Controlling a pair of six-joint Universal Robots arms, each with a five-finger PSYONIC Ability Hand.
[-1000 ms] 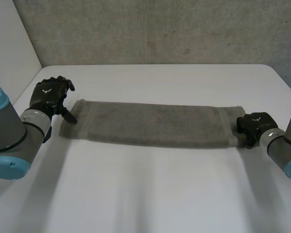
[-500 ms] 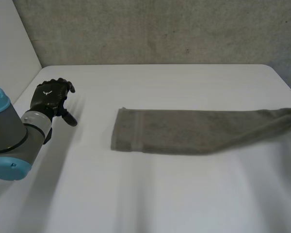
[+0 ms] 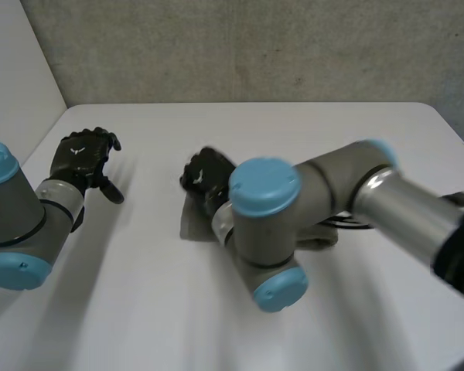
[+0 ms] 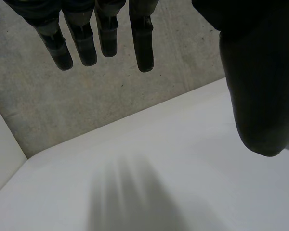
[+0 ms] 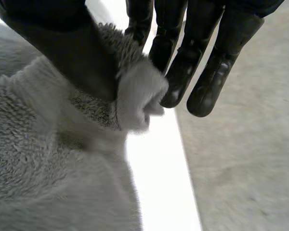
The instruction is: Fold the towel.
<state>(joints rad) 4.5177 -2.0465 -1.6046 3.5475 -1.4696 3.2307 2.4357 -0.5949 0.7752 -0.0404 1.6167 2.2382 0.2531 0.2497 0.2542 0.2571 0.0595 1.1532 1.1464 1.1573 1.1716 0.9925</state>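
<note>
- The right arm point(image 3: 294, 209) reaches across the white table point(image 3: 139, 309), with its thick elbow nearest.
- Under that arm and its hand lies the grey towel point(image 3: 192, 224), being folded over on the table.
- The right hand point(image 3: 203, 176) sits at one end of the towel and pinches a thick rolled edge between its thumb and nearly straight fingers point(image 5: 180, 72).
- The left hand point(image 3: 81, 157) hovers over bare table, well apart from the towel. Its fingers are straight and spread away from the thumb, and it holds nothing.
- Beyond both hands is the table's far edge, then a grey wall point(image 3: 255, 46).
</note>
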